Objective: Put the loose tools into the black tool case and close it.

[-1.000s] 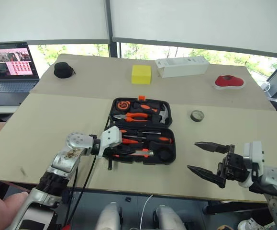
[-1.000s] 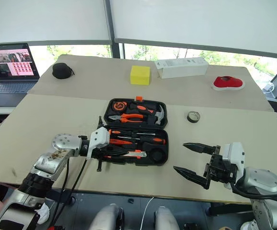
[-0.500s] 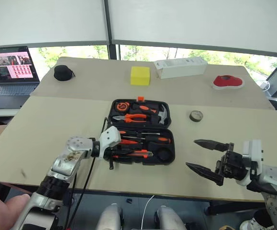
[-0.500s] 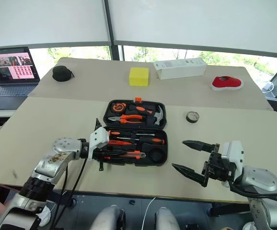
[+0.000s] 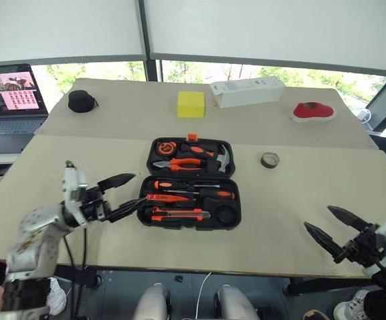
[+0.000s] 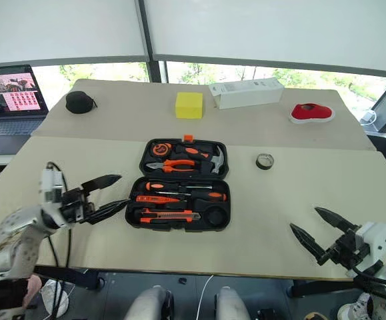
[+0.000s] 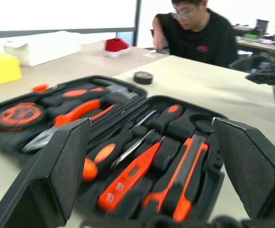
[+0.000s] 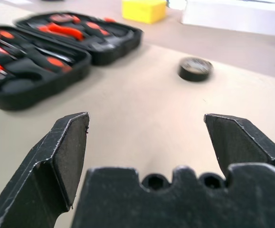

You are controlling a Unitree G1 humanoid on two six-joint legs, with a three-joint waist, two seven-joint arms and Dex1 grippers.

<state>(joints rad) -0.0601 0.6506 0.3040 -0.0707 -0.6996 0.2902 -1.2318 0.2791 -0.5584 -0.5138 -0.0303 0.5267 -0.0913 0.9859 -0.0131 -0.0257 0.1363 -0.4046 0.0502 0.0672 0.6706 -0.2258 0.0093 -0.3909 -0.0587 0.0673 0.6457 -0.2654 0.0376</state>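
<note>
Beige tabletop (image 5: pixel 59 153), two boards butted together, stands before windows with white blinds; a laptop (image 5: pixel 9 100) sits far out beyond the left gripper (image 5: pixel 127 193), and a person in a black shirt (image 7: pixel 199 33) sits past the table's right end. Just ahead of the left gripper's wide-spread, empty fingers lies the black tool case (image 5: pixel 191 181), open flat, its moulded slots filled with orange-and-black screwdrivers (image 5: pixel 193 195) and a utility knife (image 5: pixel 179 214). A small dark tape roll (image 5: pixel 269 160) lies on the table, well forward of the right gripper (image 5: pixel 334 229), whose fingers also gape wide and hold nothing.
</note>
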